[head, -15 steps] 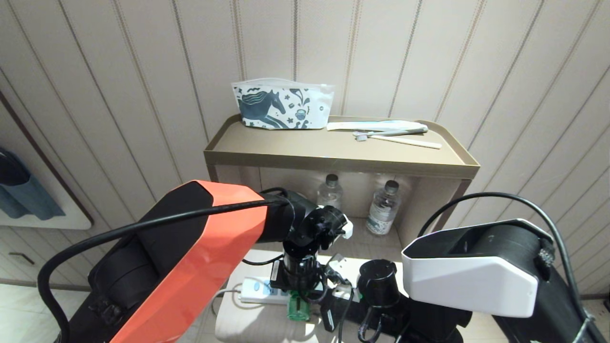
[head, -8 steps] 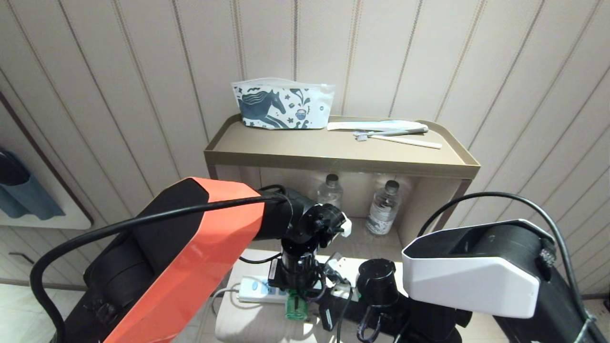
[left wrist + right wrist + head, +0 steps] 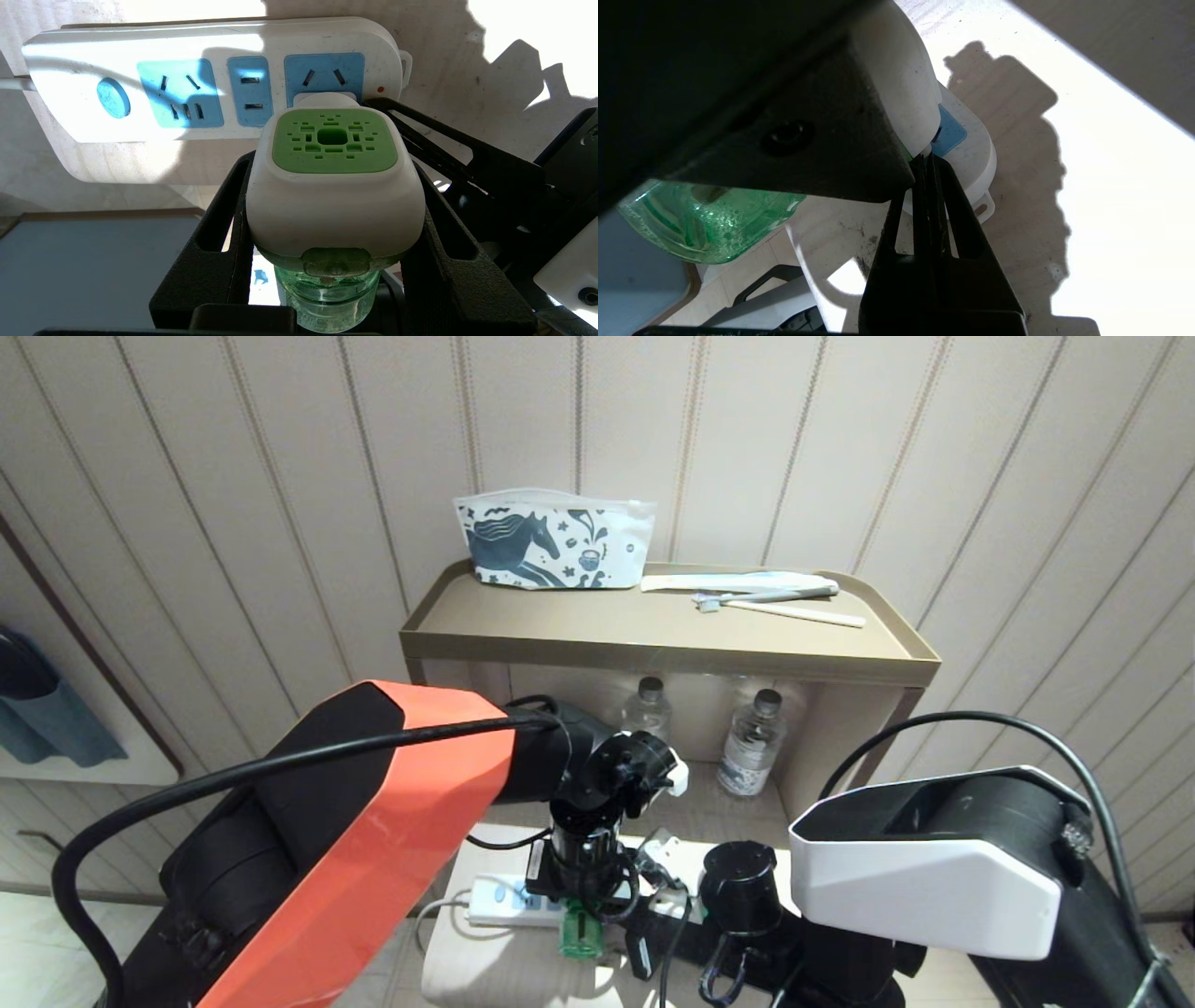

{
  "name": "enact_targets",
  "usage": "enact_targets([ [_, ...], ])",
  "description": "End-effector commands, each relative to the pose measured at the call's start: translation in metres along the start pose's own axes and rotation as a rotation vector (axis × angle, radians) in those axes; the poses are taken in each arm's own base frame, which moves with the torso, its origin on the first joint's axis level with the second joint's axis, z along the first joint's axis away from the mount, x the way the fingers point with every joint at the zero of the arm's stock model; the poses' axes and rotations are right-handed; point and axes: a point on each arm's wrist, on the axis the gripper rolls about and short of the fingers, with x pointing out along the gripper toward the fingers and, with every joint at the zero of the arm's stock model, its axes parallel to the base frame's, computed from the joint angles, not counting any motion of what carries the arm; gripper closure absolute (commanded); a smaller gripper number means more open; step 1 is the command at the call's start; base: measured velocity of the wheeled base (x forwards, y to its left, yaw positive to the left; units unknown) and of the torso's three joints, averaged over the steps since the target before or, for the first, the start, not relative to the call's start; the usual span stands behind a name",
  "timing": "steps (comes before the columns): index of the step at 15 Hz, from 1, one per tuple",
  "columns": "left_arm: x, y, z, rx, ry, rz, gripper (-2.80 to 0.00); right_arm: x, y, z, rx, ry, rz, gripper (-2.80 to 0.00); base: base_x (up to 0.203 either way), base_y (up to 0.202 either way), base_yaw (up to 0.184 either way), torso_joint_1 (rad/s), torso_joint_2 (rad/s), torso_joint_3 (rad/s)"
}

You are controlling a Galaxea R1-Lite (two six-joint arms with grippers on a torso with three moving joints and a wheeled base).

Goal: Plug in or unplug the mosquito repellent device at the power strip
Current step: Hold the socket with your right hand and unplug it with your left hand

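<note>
Left gripper reaches down over the low pale surface in front of the shelf unit. Its black fingers sit tight against both sides of the mosquito repellent device, clamped on the white-and-green body. The green bottle hangs on the near side. The device's far end meets the power strip at the rightmost blue socket; whether the prongs are fully seated cannot be told.

The strip lies flat, blue round button at its left end, two other socket faces uncovered.

Right gripper sits just right of the device, fingers pressed together with nothing between them, tips next to the strip's right end.

Two water bottles stand in the shelf's lower bay. A horse-print pouch and a toothbrush lie on top.
</note>
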Motion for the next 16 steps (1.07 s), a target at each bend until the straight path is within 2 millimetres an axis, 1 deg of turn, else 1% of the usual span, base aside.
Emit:
enact_targets([
  [1,-0.005,0.000,0.000,-0.003,-0.008,-0.005,0.00,0.000,0.000,-0.001,-0.001,-0.002,0.003,0.00,0.000,0.000,0.000,0.000,0.00,0.000],
  [11,-0.004,-0.001,0.002,-0.001,-0.022,-0.014,0.00,-0.003,-0.001,-0.002,-0.003,0.009,-0.004,0.00,0.000,0.000,0.000,0.000,0.00,0.000],
  [13,-0.012,0.004,0.006,-0.016,-0.036,-0.023,0.00,-0.003,-0.001,-0.002,-0.002,0.007,-0.004,0.00,0.000,0.000,0.000,0.000,0.00,0.000],
  [16,-0.018,0.005,0.007,-0.017,-0.048,-0.032,0.00,-0.003,-0.001,-0.002,-0.002,0.009,-0.004,0.00,0.000,0.000,0.000,0.000,0.00,0.000],
])
